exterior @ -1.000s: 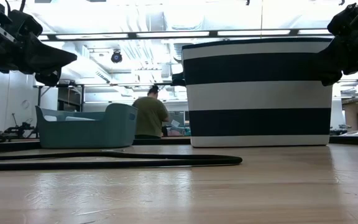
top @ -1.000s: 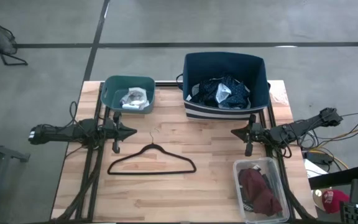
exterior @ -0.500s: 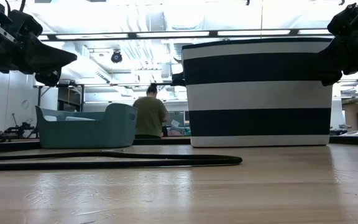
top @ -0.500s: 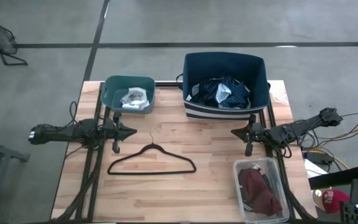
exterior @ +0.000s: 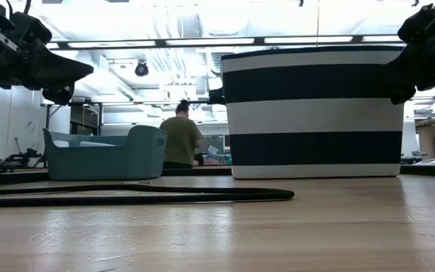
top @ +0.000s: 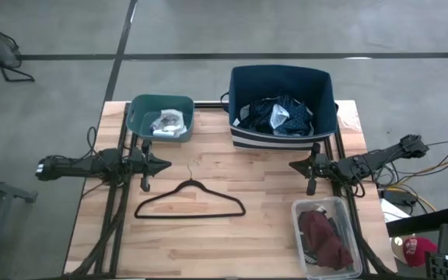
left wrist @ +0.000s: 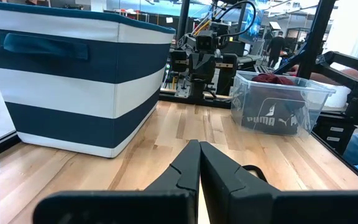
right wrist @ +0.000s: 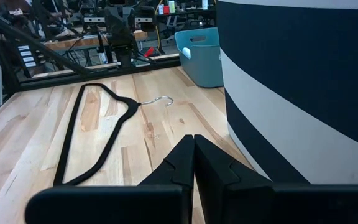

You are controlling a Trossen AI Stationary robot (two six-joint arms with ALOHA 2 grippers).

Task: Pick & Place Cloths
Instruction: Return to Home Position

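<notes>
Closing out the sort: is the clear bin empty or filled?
Filled: a maroon piece lies inside the clear bin, covering most of its floor.

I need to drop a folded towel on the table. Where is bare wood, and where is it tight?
Widest bare wood: front of the table, between hanger and edge, left of the clear box. A narrower strip runs between left hand and right hand. Crowded at the back: teal bin and striped basket.

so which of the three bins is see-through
The clear plastic bin holding the maroon cloth; the teal bin and striped basket are opaque.
</notes>
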